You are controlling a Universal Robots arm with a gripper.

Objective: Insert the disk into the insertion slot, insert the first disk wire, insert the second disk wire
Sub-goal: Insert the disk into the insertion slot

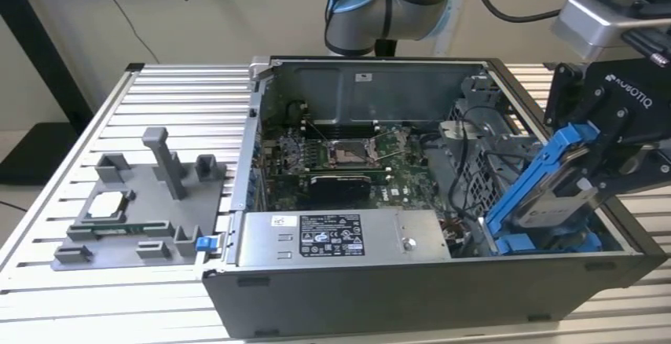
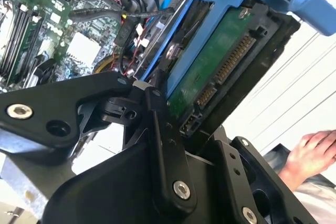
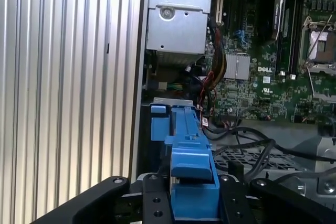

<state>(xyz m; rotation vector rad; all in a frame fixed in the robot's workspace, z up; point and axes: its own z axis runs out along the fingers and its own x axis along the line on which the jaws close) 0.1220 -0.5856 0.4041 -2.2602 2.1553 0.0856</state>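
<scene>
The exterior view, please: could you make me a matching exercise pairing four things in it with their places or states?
1 disk
2 power supply box
3 CPU socket
4 grey fixture

A on the table, exterior view's left
B tilted, exterior view's right
C middle of the motherboard
D along the case wall nearest the camera

Pairs: 1-B; 2-D; 3-C; 4-A

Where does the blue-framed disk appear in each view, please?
Exterior view: disk tilted over the case, at the exterior view's right.
Second wrist view: disk, green underside and connectors facing the camera.
First wrist view: disk, blue carrier edge-on.
Shared landmark: the green motherboard.
</scene>
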